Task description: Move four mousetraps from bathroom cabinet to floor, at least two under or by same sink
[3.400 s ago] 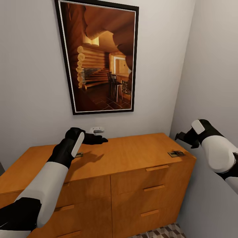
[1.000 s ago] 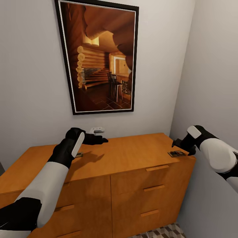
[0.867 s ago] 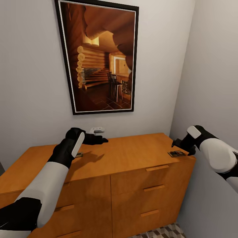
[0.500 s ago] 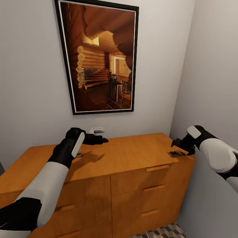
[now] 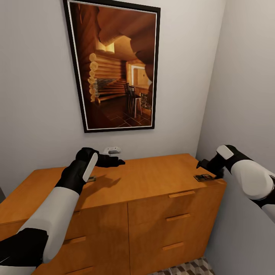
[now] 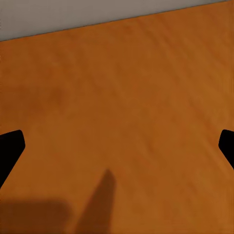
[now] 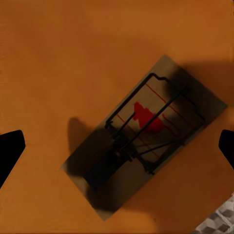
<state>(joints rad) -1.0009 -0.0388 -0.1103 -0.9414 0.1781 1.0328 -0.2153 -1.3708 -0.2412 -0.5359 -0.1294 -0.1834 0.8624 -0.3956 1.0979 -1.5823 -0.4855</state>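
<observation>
Wooden mousetrap (image 7: 145, 151) lies on the cabinet (image 5: 145, 179) top near its right corner, and the right gripper (image 5: 206, 168) hangs wide open just above it, holding nothing. The left gripper (image 5: 110, 160) is open over bare wood too, so I judge nothing is on the bathroom floor (image 5: 191, 267) yet and all the carrying is left

Both arms wear smooth white rounded shells along the forearm, with glossy black segments at the elbow and wrist. The left gripper (image 5: 110, 160) and right gripper (image 5: 202, 165) are matte black, each wrist carrying a pale grey oblong plate. The fingers (image 7: 10, 146) are plain black.
</observation>
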